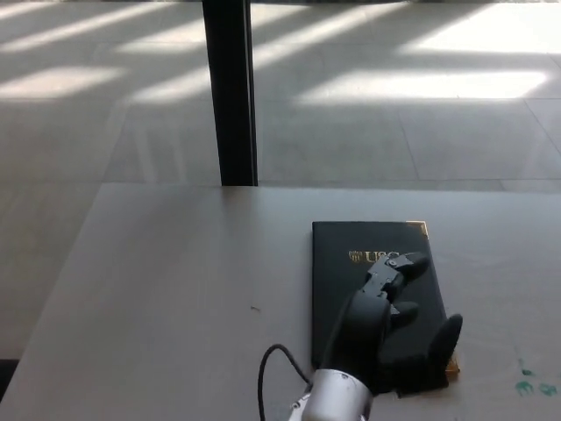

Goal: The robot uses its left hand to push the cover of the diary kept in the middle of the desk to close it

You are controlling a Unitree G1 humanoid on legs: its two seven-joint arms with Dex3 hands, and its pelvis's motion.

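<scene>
The black diary [351, 263] lies flat and closed in the middle of the desk [175, 281], gold lettering on its cover and gold corner caps. My left hand [392, 320] is over the cover, half open, fingers curved and pointing to the right, holding nothing. Its silver wrist [333, 399] enters at the bottom edge with a black cable looping beside it. The near part of the diary is hidden under the hand. My right hand does not show.
A black vertical post [230, 92] stands behind the desk's far edge. Green marks [530, 377] sit on the desk at the lower right. Beyond the desk is sunlit tiled floor [394, 88].
</scene>
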